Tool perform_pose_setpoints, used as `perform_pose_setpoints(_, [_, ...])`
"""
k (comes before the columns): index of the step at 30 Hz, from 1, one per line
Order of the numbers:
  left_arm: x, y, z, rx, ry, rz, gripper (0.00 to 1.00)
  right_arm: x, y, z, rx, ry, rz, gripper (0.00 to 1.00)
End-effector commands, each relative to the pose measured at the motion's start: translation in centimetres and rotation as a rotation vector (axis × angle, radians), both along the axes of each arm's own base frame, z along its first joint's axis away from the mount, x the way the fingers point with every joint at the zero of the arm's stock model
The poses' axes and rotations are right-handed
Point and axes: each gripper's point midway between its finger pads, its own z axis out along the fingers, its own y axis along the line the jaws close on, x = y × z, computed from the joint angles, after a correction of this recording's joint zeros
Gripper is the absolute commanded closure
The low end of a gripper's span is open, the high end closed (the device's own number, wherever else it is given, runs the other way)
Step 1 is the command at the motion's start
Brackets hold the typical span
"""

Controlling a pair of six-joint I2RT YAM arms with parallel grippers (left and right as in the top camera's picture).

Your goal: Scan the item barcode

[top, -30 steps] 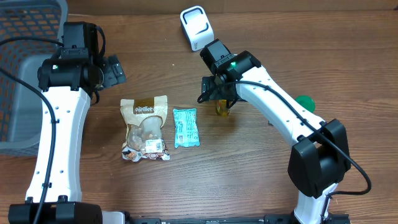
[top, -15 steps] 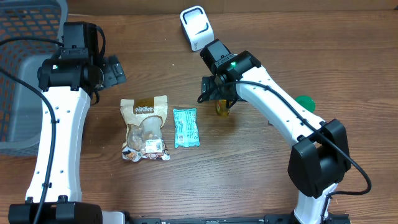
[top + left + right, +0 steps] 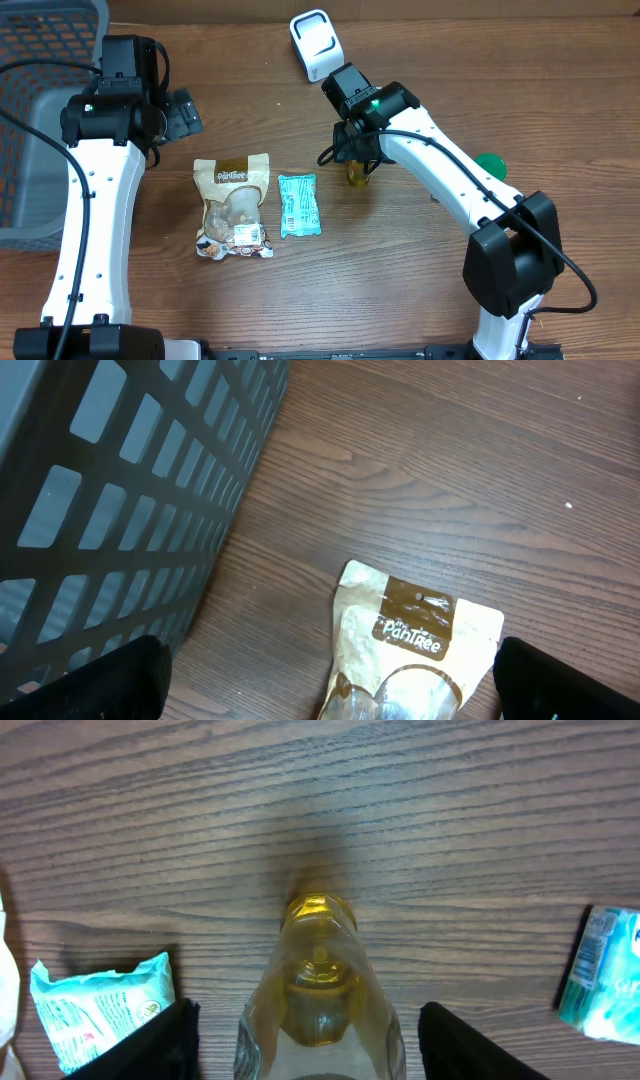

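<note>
Right fingers (image 3: 160, 1045) stand one on each side of the amber bottle (image 3: 320, 985), pointing down at it. A strip of bare tabletop (image 3: 400, 290) shows between each finger and the glass, so they are released and not yet gripping. The bottle is upright. Left fingers (image 3: 110, 680) are spread wide with nothing between them, parked well to the left of the bottle beside the basket (image 3: 40, 120). The teal packet (image 3: 298, 205) lies just left of the bottle, and the snack pouch (image 3: 233, 205) lies left again, touching or nearly touching the packet. The white scanner (image 3: 315, 45) sits beyond the bottle toward the far edge, slightly left. Judgement: the step in hand is the pickup, with nothing scanned yet. The next move calls for pinching the bottle squarely, lifting it, carrying it to the scanner and turning it until the code faces the window. No barcode is visible on the bottle from here.
</note>
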Motion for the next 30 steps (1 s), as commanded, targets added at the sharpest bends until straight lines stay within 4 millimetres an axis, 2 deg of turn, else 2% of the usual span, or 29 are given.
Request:
perform_pose_setpoints(1, [0.0, 0.1, 0.3, 0.021, -0.002, -0.02, 0.0, 0.1, -0.3, 0.9, 0.011, -0.027, -0.032, 0.35])
perform_pose_setpoints(6, [0.0, 0.1, 0.3, 0.02, -0.002, -0.02, 0.01, -0.1, -0.4, 0.7, 0.007, -0.02, -0.031, 0.42])
perform_pose_setpoints(13, [0.0, 0.1, 0.3, 0.02, -0.002, -0.02, 0.01, -0.4, -0.7, -0.1, 0.002, -0.006, -0.049, 0.43])
perform_pose_setpoints(16, [0.0, 0.1, 0.3, 0.021, -0.002, -0.02, 0.0, -0.5, -0.7, -0.1, 0.002, -0.006, -0.049, 0.51])
perform_pose_setpoints(22, [0.0, 0.1, 0.3, 0.02, -0.002, -0.02, 0.0, -0.5, -0.7, -0.1, 0.0, -0.002, -0.049, 0.53])
perform_pose_setpoints(24, [0.0, 0.1, 0.3, 0.02, -0.002, -0.02, 0.0, -0.5, -0.7, -0.1, 0.002, -0.004, -0.049, 0.61])
perform_pose_setpoints(27, [0.0, 0.1, 0.3, 0.021, -0.002, -0.02, 0.01, -0.4, -0.7, 0.4, 0.008, -0.012, -0.05, 0.67])
perform_pose_setpoints(30, [0.0, 0.1, 0.3, 0.021, -0.002, -0.02, 0.0, -0.2, -0.7, 1.9, 0.038, -0.035, -0.055, 0.72])
